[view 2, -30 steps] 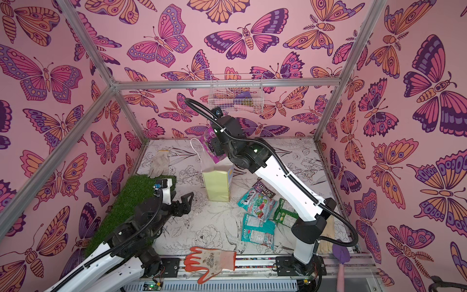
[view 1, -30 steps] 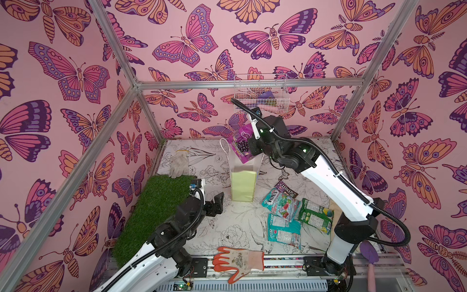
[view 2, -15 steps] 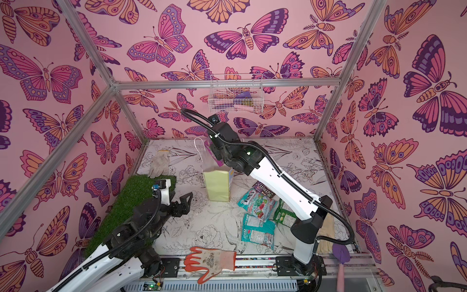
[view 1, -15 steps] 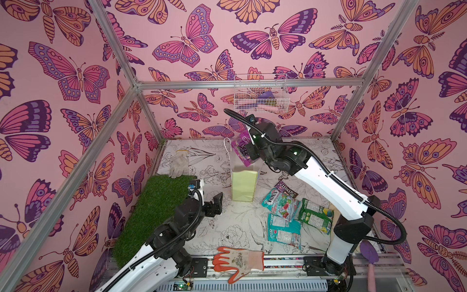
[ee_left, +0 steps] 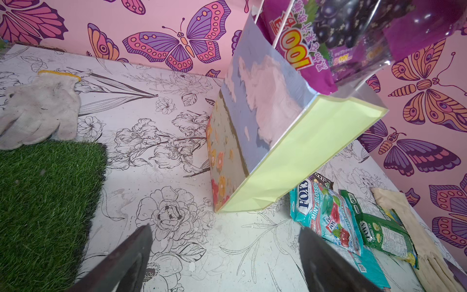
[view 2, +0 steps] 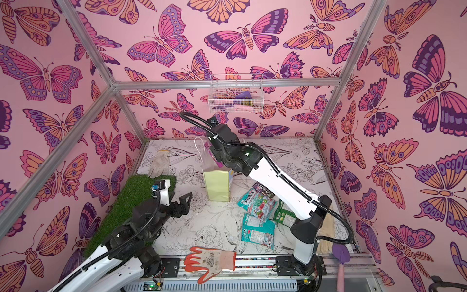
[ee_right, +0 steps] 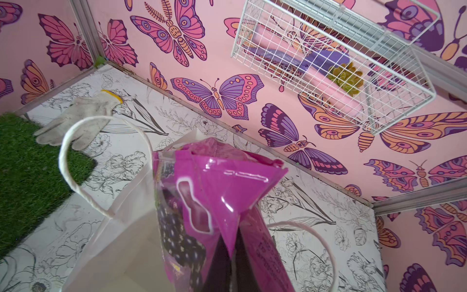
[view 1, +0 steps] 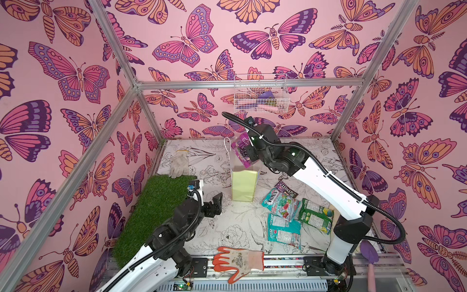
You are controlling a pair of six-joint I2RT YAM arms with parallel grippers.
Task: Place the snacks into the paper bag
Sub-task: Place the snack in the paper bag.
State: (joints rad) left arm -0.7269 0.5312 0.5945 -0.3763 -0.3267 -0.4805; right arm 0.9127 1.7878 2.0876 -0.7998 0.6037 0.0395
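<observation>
Right pincer (ee_right: 230, 263) clamps the grape bag (ee_right: 222, 182); just below it, the packet's corner may catch the rim of the paper bag (view 1: 243, 185) and topple it. Left pincer (ee_left: 225, 235) gapes empty.

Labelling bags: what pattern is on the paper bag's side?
Paper bag side: blue sky, pale clouds, flowers; left wrist view.

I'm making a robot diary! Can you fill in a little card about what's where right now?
Right gripper: shut on grape bag
Grape bag: hanging over paper bag's open top
Left gripper: open, empty
On table: two teal bags, green bag, M&M's packet
</observation>
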